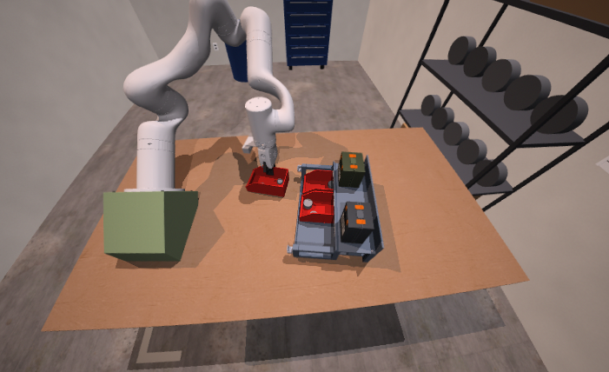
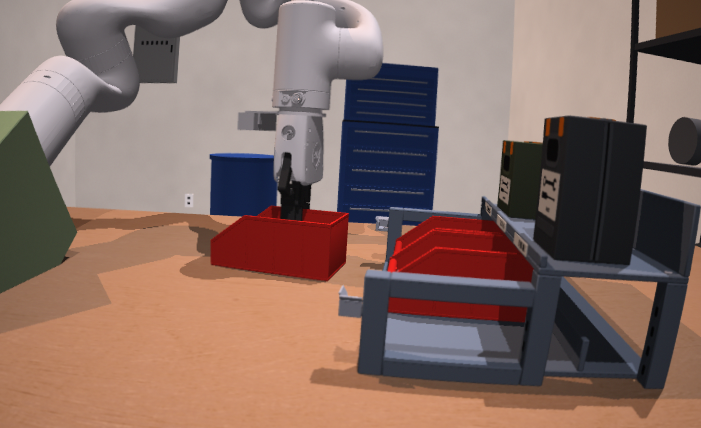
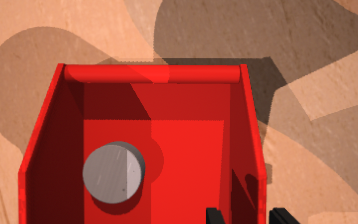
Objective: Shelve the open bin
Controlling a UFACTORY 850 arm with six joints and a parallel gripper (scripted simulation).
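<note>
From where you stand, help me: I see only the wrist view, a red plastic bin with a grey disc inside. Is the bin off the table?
Observer: No. The red plastic bin rests flat on the wooden table.
Operator: Where is the gap?
Observer: At the near end of the grey metal shelf, next to two red bins already in the row.
Operator: Anything on top of the shelf?
Observer: Two dark upright boxes stand on its upper board.
</note>
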